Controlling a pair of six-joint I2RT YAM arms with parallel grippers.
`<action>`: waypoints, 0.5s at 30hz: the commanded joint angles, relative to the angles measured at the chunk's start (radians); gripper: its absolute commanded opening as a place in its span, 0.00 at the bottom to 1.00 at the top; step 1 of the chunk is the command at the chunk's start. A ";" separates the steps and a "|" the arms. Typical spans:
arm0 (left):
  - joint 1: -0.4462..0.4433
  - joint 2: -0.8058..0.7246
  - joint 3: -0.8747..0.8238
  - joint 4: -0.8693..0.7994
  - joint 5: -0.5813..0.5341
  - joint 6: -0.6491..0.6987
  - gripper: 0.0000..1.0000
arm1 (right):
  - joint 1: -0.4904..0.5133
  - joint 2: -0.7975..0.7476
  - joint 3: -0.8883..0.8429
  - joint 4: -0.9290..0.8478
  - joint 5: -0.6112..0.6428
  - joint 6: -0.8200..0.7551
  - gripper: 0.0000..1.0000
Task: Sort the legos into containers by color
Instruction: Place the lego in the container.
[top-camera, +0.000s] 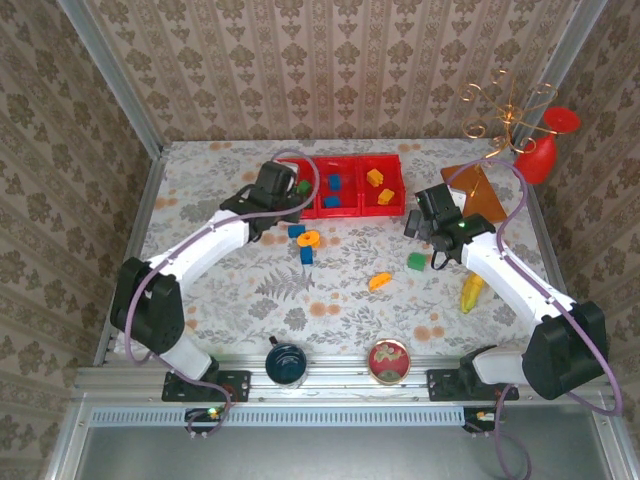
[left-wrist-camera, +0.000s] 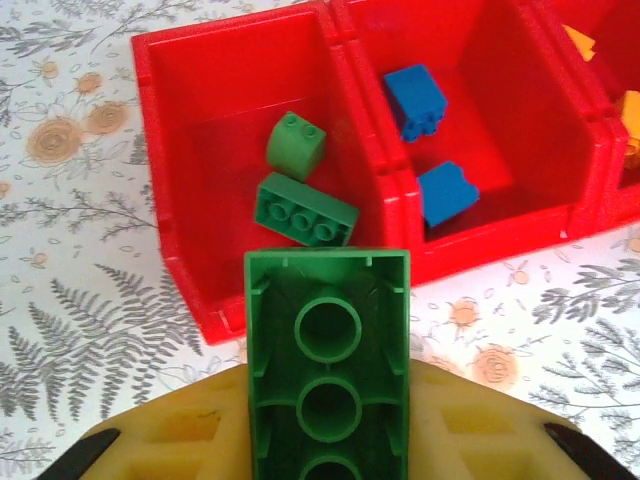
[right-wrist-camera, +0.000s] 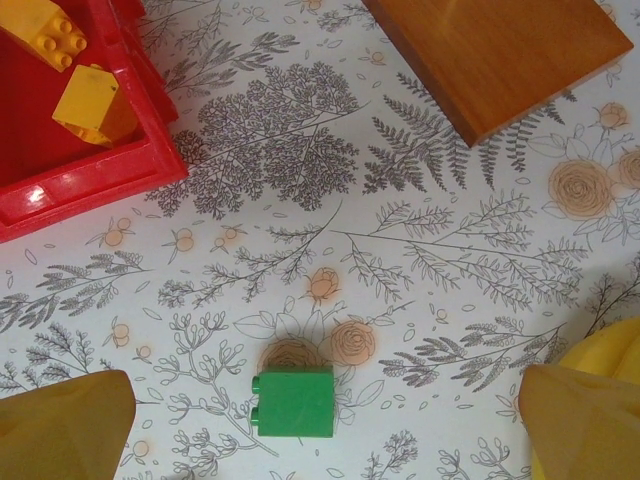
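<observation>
Over the left end of the red tray (top-camera: 345, 213), left gripper (left-wrist-camera: 327, 430) was pinching a long green brick (left-wrist-camera: 327, 350), underside toward the wrist cam, brick tip just at the near wall of the left compartment. That compartment had two green bricks: a short one (left-wrist-camera: 296, 146) and a longer one (left-wrist-camera: 306, 210), touching. Middle compartment: two blue bricks (left-wrist-camera: 418, 100) (left-wrist-camera: 447, 193), apart. Right compartment: two orange-yellow bricks (right-wrist-camera: 40, 30) (right-wrist-camera: 95, 105), side by side. Right gripper (right-wrist-camera: 325, 390) was spread wide, holding nothing, hanging above a small green brick (right-wrist-camera: 293, 402) lying on the table (top-camera: 250, 300) between the two fingers, not touching either. Loose on the table in front of the tray: a blue brick (top-camera: 296, 231) touching an orange ring (top-camera: 308, 239), another blue brick (top-camera: 306, 256) just below them, and an orange brick (top-camera: 379, 281) nearer the middle. Yellow banana-shaped thing (top-camera: 471, 292) lay right of the small green brick, beside the right arm. Dark blue cup (top-camera: 286, 362) and round red tin (top-camera: 388, 360) sat at the near edge. Orange wooden board (top-camera: 475, 190) was right of the tray.
</observation>
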 joint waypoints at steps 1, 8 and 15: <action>0.043 0.000 0.011 0.016 0.084 0.071 0.26 | -0.003 -0.013 0.019 0.000 -0.016 0.023 1.00; 0.093 0.076 0.073 0.029 0.158 0.134 0.26 | 0.003 0.003 0.039 -0.009 -0.038 0.023 1.00; 0.100 0.160 0.149 0.030 0.173 0.149 0.26 | 0.010 0.026 0.056 -0.010 -0.059 0.026 1.00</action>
